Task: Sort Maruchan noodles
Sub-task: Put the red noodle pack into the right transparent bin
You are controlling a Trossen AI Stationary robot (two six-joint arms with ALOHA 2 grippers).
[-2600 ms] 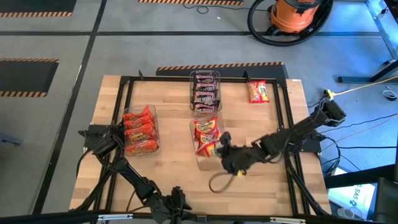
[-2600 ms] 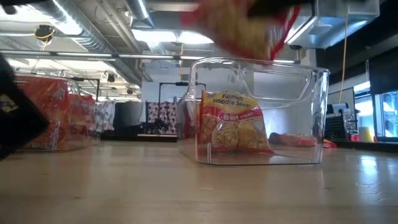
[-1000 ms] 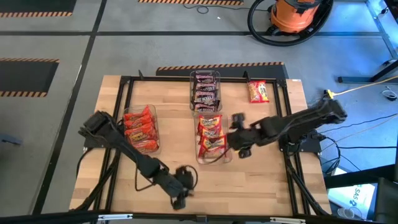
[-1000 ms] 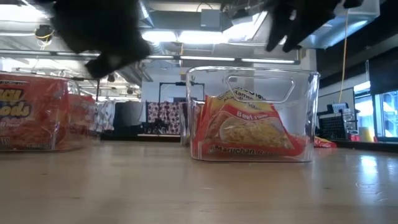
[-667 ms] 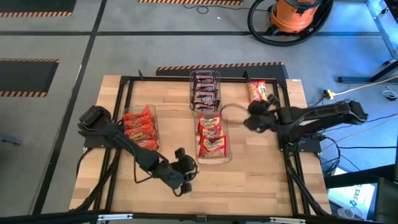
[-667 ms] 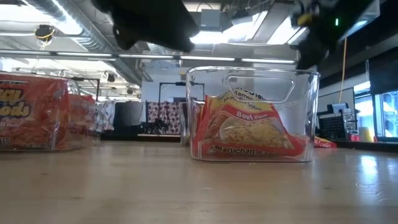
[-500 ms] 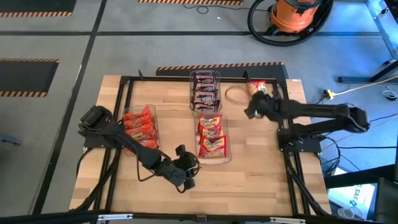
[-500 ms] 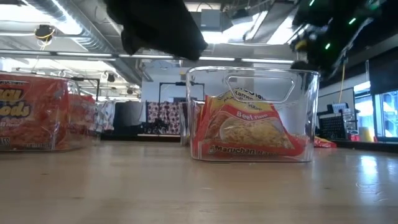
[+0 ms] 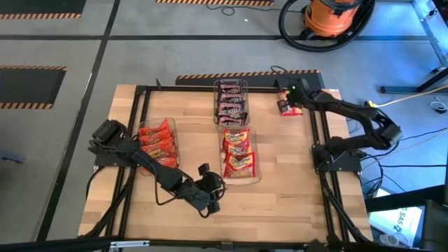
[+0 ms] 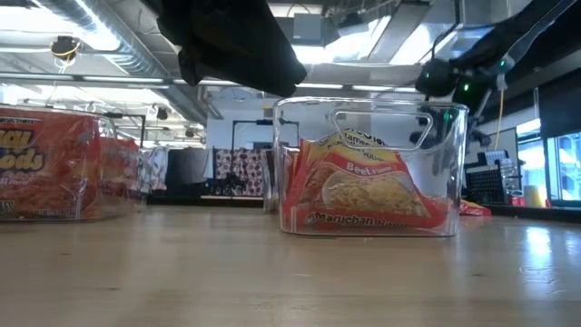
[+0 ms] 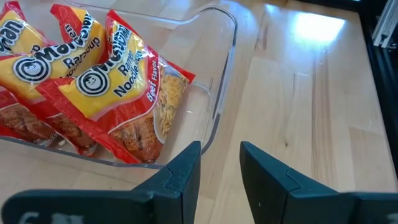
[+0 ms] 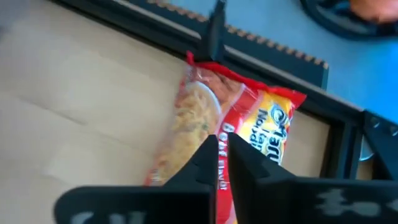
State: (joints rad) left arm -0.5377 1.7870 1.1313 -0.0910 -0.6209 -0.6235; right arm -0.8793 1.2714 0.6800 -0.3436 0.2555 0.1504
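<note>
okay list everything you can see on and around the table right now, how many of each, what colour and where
Loose noodle packet: one, red with yellow, far right corner of the table, under the right gripper.
Middle bin: one, clear, table centre, holding red-and-yellow packets; exact count unclear.
Far bin: one, clear, far edge, holding dark brown packets; about four.
Left bin: one, clear, left side, holding orange-red packets; about four.
Table: one, light wood, black frame.
Vacuum: one, orange, on the floor beyond the table.
Left gripper: near edge, slightly open, empty.
Right gripper: above the loose packet, fingers nearly together.
</note>
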